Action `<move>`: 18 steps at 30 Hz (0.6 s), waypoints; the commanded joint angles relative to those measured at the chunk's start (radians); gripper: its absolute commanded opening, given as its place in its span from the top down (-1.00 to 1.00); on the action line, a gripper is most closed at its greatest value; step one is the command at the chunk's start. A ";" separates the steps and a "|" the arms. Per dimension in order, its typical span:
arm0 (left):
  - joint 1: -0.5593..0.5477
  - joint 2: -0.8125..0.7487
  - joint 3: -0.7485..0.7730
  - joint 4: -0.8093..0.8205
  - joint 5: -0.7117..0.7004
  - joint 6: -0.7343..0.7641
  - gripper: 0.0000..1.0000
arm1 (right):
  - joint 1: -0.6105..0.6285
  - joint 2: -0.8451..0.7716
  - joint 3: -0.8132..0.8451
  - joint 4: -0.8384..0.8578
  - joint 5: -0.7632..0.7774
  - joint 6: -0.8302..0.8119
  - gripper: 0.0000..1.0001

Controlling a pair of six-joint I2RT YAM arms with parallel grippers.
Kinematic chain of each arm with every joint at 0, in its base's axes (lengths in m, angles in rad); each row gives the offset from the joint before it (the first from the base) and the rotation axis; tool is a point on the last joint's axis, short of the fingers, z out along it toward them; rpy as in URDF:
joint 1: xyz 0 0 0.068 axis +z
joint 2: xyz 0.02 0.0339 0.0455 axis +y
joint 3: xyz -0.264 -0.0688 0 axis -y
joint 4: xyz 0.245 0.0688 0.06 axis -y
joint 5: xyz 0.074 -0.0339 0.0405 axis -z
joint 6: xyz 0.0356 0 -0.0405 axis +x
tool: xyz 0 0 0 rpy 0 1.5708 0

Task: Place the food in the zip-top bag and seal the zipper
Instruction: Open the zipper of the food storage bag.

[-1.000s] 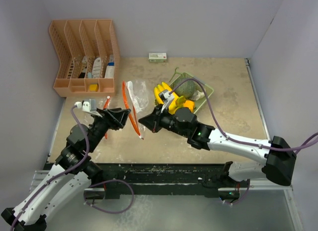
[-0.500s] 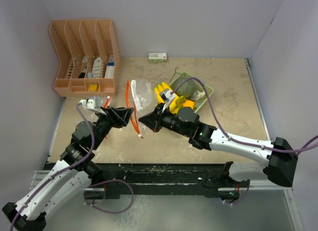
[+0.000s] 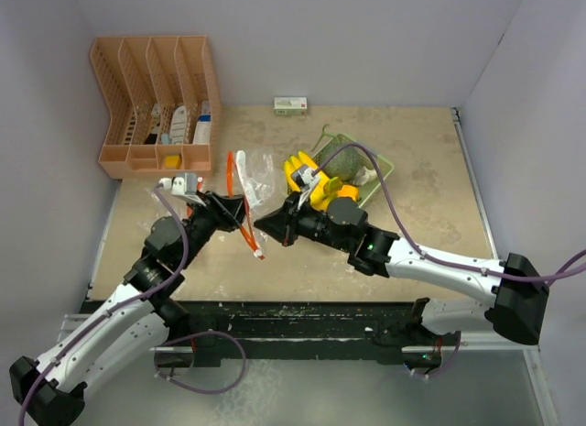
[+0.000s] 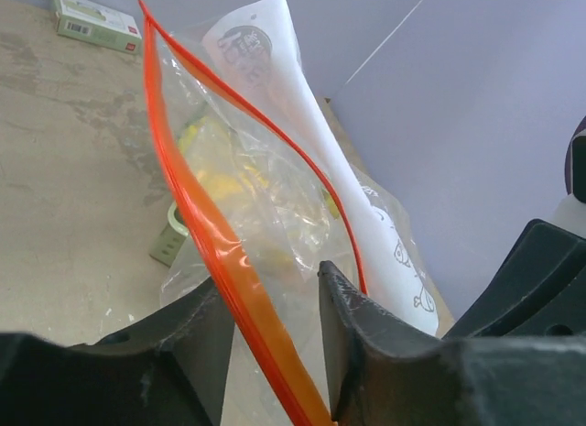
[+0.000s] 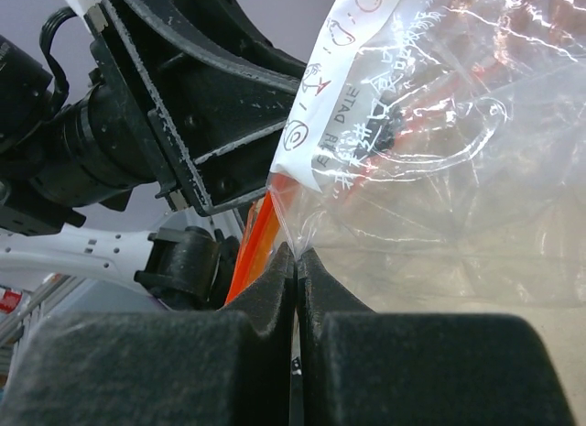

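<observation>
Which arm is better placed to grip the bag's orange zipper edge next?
Probably left: the left end effector, open, straddles the orange zipper edge; the right end effector is shut on the bag.

Left arm (image 3: 119, 330) and right arm (image 3: 449, 264): white link shells, black joints. Lilac cable (image 3: 391, 211) along each. Left gripper (image 4: 270, 279), right gripper (image 5: 295, 252): matte black, scuffed edges.
</observation>
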 commanded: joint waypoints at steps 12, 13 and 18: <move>0.001 -0.011 0.135 -0.311 -0.138 0.147 1.00 | 0.003 -0.075 0.005 -0.287 0.500 0.080 1.00; 0.002 -0.016 0.154 -0.360 -0.170 0.167 1.00 | 0.002 -0.076 0.013 -0.339 0.563 0.093 1.00; 0.003 0.015 0.228 -0.515 -0.274 0.223 1.00 | 0.002 -0.049 0.064 -0.447 0.655 0.076 0.66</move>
